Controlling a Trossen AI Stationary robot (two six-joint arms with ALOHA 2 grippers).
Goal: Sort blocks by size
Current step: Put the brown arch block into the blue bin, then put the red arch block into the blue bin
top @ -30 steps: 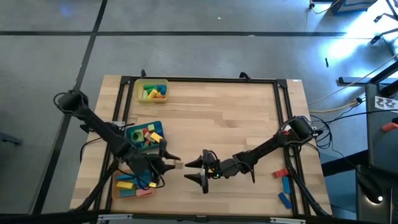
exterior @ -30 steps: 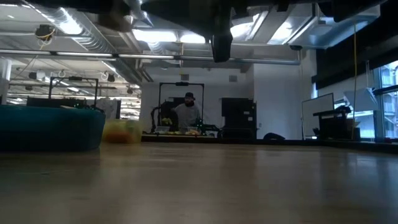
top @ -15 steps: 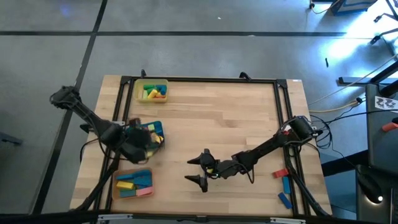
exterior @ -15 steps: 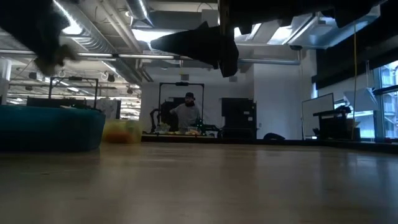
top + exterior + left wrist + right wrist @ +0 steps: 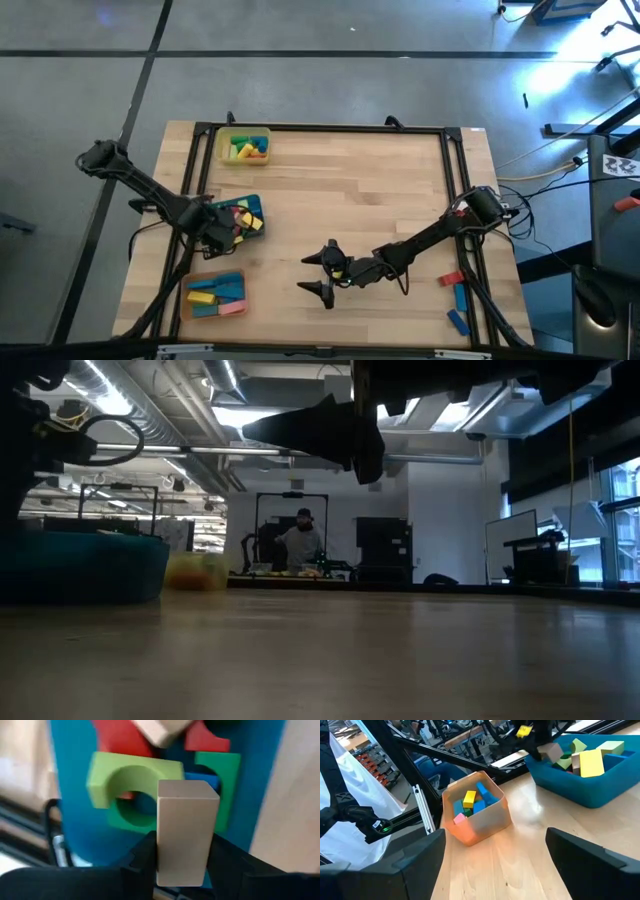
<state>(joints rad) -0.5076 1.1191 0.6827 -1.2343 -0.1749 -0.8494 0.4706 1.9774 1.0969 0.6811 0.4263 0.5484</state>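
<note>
My left tool grips a pale wooden block, long axis pointing out from the fingers, directly above the blue tray on the surface's left. My right tool waits mid-surface, fingers spread, empty.

Plain beige block upright over blue tray; coloured blocks piled inside three trays.

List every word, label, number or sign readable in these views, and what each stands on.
None can be read.
Black-and-white patterned markers on the equipment at the table's right: patterns, no letters.
Blocks in the blue tray and orange tray: unmarked.
Pale block in the left gripper: plain faces.
</note>
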